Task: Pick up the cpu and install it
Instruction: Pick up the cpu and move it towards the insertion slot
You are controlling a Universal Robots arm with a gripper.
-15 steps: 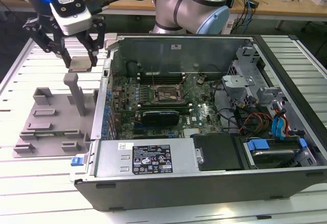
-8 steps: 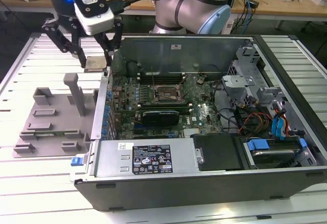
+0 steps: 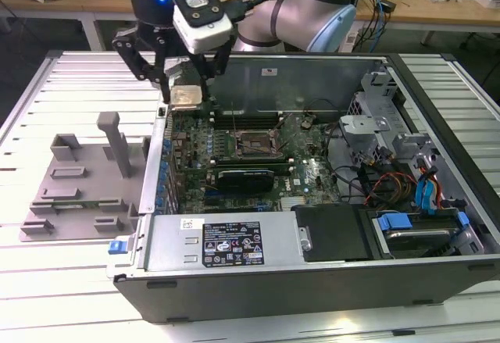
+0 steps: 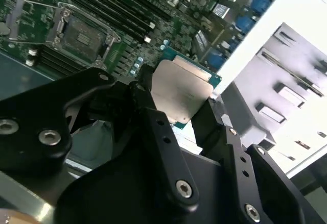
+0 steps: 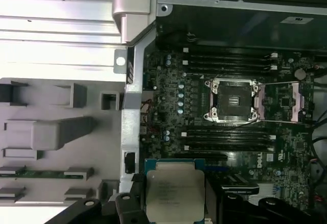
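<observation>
Fingers (image 4: 153, 117) are clamping the cpu (image 4: 181, 94) by its edges, holding it aloft mid-carry, well apart from the socket (image 5: 232, 100); seating it is going to need square alignment.

- One cpu (image 5: 174, 193).
- One gripper (image 3: 186, 91), with two black fingers (image 4: 153, 127).
- One robot arm (image 3: 312, 7).
- One open computer case (image 3: 312, 280).
- One motherboard (image 3: 306, 173), with one open socket (image 5: 232, 100).
- One grey fixture tray (image 3: 78, 179), at nine o'clock from the case in the exterior view.

The cpu (image 5: 174, 193) gripped in the hand (image 5: 175, 209)
</observation>
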